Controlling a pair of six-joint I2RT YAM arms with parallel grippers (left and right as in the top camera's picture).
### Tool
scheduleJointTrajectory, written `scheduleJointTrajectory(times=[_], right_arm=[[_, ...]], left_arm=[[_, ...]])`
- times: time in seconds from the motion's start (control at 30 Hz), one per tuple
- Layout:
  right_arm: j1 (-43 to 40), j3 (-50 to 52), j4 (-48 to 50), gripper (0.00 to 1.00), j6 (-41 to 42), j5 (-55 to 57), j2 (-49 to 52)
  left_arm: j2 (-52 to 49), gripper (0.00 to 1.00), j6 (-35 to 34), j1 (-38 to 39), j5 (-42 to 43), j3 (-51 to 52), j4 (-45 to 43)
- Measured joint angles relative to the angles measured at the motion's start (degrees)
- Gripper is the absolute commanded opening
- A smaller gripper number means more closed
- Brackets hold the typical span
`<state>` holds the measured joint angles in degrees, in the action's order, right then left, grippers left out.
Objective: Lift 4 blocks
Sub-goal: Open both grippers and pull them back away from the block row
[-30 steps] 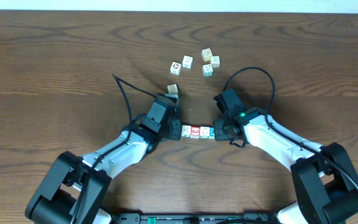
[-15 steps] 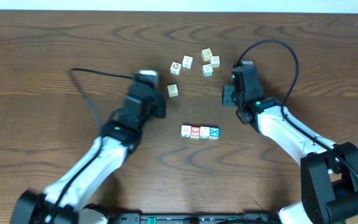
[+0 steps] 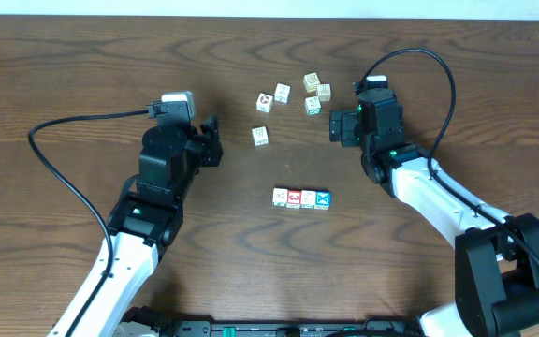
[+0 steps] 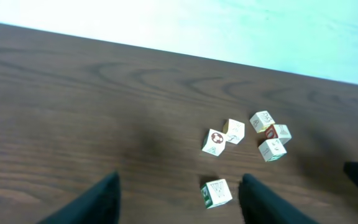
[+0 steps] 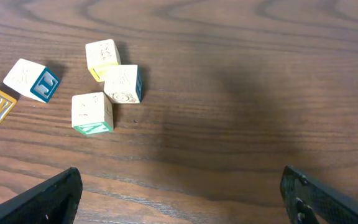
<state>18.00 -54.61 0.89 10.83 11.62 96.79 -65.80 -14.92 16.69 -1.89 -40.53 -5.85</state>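
Four picture blocks [image 3: 302,197] in touching row: likely light, rigid, slick; squeeze row at end faces. Left gripper [image 3: 211,142], right gripper [image 3: 337,126] wide, empty, well apart from row.

There they are, the four blocks [image 3: 301,197], flat on the table [image 3: 82,75], lined up side by side in one tight, straight row, each touching its neighbour. The row runs parallel to the table's near edge, about midway between the left and right edges and roughly halfway from far edge to near edge. The leftmost block [image 3: 280,197] has a white top face with a faint mark too small to read. Next comes the red-faced block [image 3: 294,197]. The third block [image 3: 308,198] is white with a touch of red. At the right end sits the bright blue-faced block [image 3: 323,198]. All four sit square, in a single layer.
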Motion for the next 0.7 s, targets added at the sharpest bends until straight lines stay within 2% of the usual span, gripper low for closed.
scheduleJointTrajectory(times=[0.03,0.07,0.7], right_arm=[[0.0,0.0,-0.2,0.99,0.0,0.0,0.0],[0.0,0.0,-0.5,0.99,0.0,0.0,0.0],[0.0,0.0,-3.6,0.99,-0.3,0.0,0.0]], left_arm=[[0.0,0.72,-0.1,0.0,0.0,0.0,0.0],[0.0,0.73,-0.1,0.0,0.0,0.0,0.0],[0.0,0.74,0.0,0.0,0.0,0.0,0.0]])
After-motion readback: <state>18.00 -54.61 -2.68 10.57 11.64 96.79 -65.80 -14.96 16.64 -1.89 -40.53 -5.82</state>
